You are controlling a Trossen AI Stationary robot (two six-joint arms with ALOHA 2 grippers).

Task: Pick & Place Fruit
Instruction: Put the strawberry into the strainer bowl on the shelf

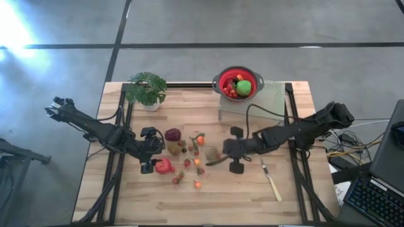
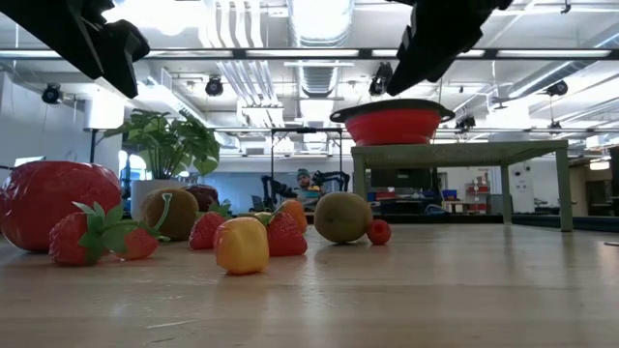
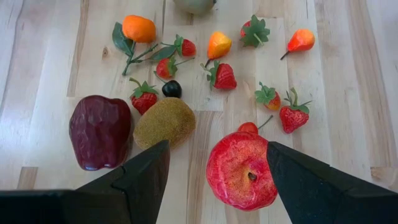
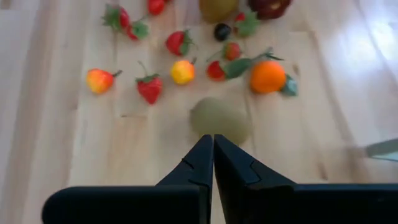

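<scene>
Several small toy fruits lie scattered on the wooden table (image 1: 126, 195): strawberries, an orange (image 3: 138, 28), a brown kiwi (image 3: 165, 122), a dark red apple (image 3: 99, 130) and a large magenta-red fruit (image 3: 241, 171). My left gripper (image 3: 217, 149) is open and hangs above the magenta-red fruit (image 1: 164, 166), one finger on either side of it in the wrist view. My right gripper (image 4: 213, 138) is shut and raised, its tips pointing at a greenish-brown kiwi (image 4: 221, 121). In the low view both arms show only at the top, well above the fruit.
A red colander (image 1: 238, 83) with a green fruit and red ones inside stands on a pale perforated stand (image 1: 268, 101) at the far right. A leafy potted plant (image 1: 146, 88) stands far left. A pale-handled knife (image 1: 273, 183) lies near right.
</scene>
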